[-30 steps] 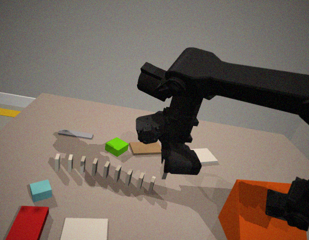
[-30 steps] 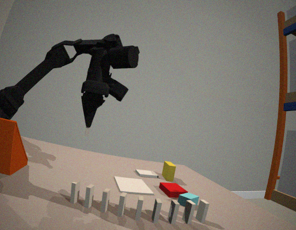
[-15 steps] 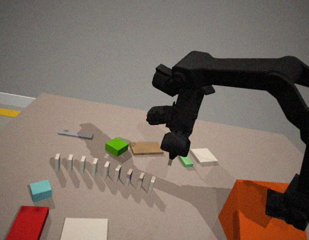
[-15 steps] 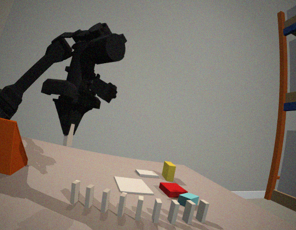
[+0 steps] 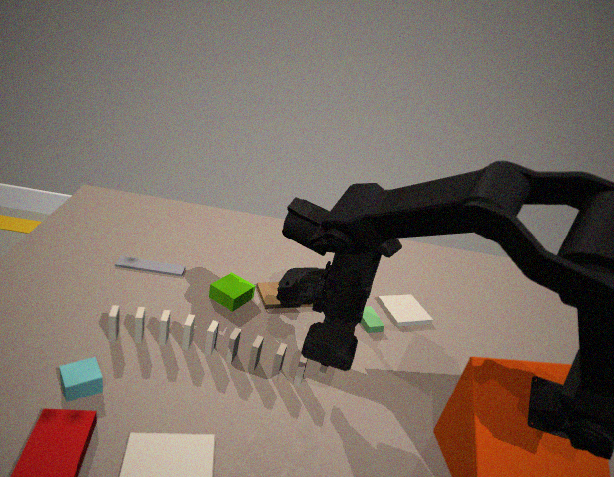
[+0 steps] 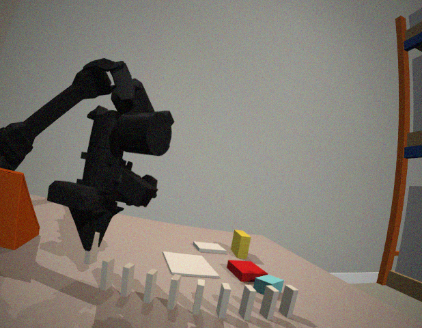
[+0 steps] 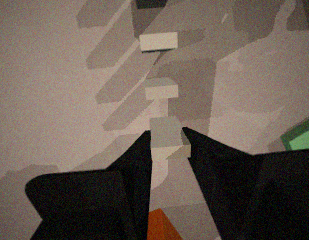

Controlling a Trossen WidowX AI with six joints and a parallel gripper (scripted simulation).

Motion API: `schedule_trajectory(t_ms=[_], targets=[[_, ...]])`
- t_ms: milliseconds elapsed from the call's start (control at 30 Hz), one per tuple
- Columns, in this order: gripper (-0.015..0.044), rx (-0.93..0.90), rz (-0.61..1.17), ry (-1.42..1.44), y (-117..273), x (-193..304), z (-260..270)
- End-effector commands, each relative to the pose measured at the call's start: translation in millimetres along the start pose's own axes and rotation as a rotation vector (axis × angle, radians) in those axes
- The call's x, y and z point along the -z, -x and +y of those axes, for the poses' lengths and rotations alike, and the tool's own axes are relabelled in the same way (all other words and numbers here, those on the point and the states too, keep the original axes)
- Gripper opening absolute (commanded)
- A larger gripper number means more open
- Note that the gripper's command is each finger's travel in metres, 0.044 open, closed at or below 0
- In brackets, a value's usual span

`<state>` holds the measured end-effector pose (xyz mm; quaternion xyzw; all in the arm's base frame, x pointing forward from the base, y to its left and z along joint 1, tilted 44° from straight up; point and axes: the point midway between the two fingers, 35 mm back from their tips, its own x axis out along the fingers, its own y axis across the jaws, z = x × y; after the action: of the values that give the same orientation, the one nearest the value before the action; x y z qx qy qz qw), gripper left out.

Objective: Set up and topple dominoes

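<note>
Nine pale dominoes stand upright in a slightly curved row; the end one nearest the arm's base (image 5: 300,372) (image 6: 106,275) (image 7: 161,91) is partly hidden by the gripper in the top view. My gripper (image 6: 93,247) (image 7: 166,133) is shut on a pale domino (image 6: 87,257) (image 7: 166,131), which is roughly upright between the fingertips. It hangs beyond that end of the row, in line with it, and seems a little above the table in the exterior view. A gap shows between the held domino and the end one. The top view mostly hides the fingers.
A large orange block (image 5: 513,425) (image 6: 9,212) stands by the arm's base. A bright green block (image 5: 231,291), a tan slab (image 5: 268,296) and a light green block (image 5: 372,319) lie on one side; a cyan block (image 5: 81,379) (image 6: 268,283) and a red block (image 5: 56,441) (image 6: 246,270) on the other.
</note>
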<state>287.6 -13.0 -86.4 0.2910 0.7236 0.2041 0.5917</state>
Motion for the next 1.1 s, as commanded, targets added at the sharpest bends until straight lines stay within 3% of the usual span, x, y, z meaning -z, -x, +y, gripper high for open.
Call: schedule_trajectory(t_ms=[0, 467, 867, 1000, 1067], targets=[[0.0107, -0.01, 0.004, -0.004, -22.3, 4.8, 1.2], [0.0107, -0.012, 0.003, -0.001, -30.2, 6.5, 1.7], [0.0422, -0.012, 0.003, -0.001, -30.2, 6.5, 1.7], [0.044, -0.012, 0.003, -0.001, -27.8, 5.9, 1.5], [0.044, -0.008, 0.001, -0.001, -8.1, 1.7, 0.2]])
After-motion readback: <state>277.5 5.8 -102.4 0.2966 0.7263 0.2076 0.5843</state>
